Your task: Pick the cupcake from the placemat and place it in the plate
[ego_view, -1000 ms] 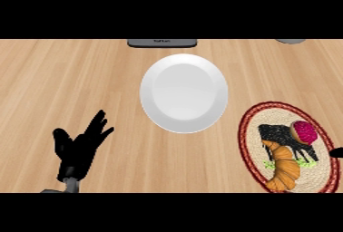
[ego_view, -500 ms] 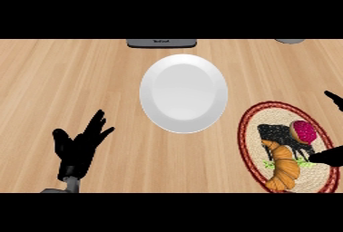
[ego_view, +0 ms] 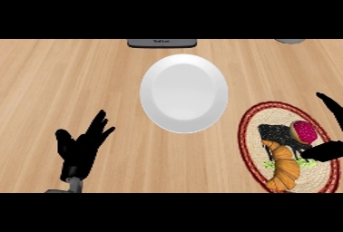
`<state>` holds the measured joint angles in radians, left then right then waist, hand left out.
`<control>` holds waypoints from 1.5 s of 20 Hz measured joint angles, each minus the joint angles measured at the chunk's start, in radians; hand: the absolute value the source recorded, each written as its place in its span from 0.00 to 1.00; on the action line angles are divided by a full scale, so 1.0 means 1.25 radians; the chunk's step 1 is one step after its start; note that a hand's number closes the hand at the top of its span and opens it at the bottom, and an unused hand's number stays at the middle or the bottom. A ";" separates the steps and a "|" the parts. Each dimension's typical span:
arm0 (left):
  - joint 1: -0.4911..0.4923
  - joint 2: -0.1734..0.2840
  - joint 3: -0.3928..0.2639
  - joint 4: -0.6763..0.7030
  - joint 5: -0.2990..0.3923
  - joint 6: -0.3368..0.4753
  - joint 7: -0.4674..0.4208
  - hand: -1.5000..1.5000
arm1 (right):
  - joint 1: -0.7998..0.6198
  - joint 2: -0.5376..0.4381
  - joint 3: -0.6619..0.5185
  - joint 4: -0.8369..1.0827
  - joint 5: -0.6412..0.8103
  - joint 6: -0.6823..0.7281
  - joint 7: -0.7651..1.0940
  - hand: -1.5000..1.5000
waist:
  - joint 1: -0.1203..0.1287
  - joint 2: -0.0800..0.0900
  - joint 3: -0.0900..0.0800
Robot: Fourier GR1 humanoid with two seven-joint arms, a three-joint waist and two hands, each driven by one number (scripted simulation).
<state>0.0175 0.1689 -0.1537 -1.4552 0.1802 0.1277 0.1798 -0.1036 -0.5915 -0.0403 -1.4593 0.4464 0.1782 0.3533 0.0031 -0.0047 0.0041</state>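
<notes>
A cupcake [ego_view: 302,132] with pink frosting and a light brown base lies on the round woven placemat [ego_view: 258,131] with a red rim, at the right. A white plate [ego_view: 183,93] sits on the counter's middle, left of the placemat. My right hand [ego_view: 324,151] comes in from the right edge, open, its thumb just below the cupcake and a finger [ego_view: 331,105] stretched above it, without touching. My left hand [ego_view: 81,146] rests open at the lower left, fingers up.
A croissant [ego_view: 284,165] shares the placemat, which has a black animal pictured on it, with the cupcake. A dark device [ego_view: 163,43] sits at the counter's far edge, and a grey object [ego_view: 290,41] shows at the top right.
My right hand has come in from the right edge and now brackets the cupcake. The left hand has stayed still.
</notes>
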 measured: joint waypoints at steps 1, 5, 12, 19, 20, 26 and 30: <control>-0.001 -0.001 0.004 0.002 -0.003 -0.004 0.000 0.50 | -0.006 0.004 -0.003 0.005 0.009 0.006 0.000 0.00 | 0.000 0.000 0.000; 0.010 -0.006 0.010 -0.017 -0.007 -0.015 0.009 0.50 | -0.014 0.030 -0.008 0.057 0.042 0.001 -0.035 0.00 | 0.000 0.001 -0.001; -0.006 -0.014 0.030 0.000 -0.015 -0.029 0.015 0.50 | -0.051 0.049 0.009 0.153 0.097 0.026 -0.087 1.00 | 0.001 0.001 -0.001; -0.003 -0.029 0.031 -0.013 -0.035 -0.031 0.029 0.50 | -0.067 0.066 0.027 0.201 0.183 -0.017 -0.155 1.00 | 0.001 -0.001 -0.003; -0.005 -0.027 0.036 -0.013 -0.031 -0.038 0.035 0.50 | -0.070 0.068 0.025 0.206 0.192 -0.021 -0.162 1.00 | 0.001 -0.001 -0.004; -0.002 -0.032 0.041 -0.004 -0.037 -0.049 0.015 0.50 | -0.094 0.179 0.105 0.133 0.277 -0.074 -0.076 1.00 | 0.005 -0.005 -0.005; -0.020 -0.036 0.022 0.000 -0.040 -0.063 0.021 0.50 | -0.147 0.345 0.240 0.090 0.353 -0.118 0.033 1.00 | 0.052 -0.002 -0.008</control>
<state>-0.0070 0.1237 -0.1259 -1.4546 0.1305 0.0494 0.2063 -0.2875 -0.1604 0.2599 -1.3463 0.8876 0.0313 0.3945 0.0676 -0.0075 -0.0058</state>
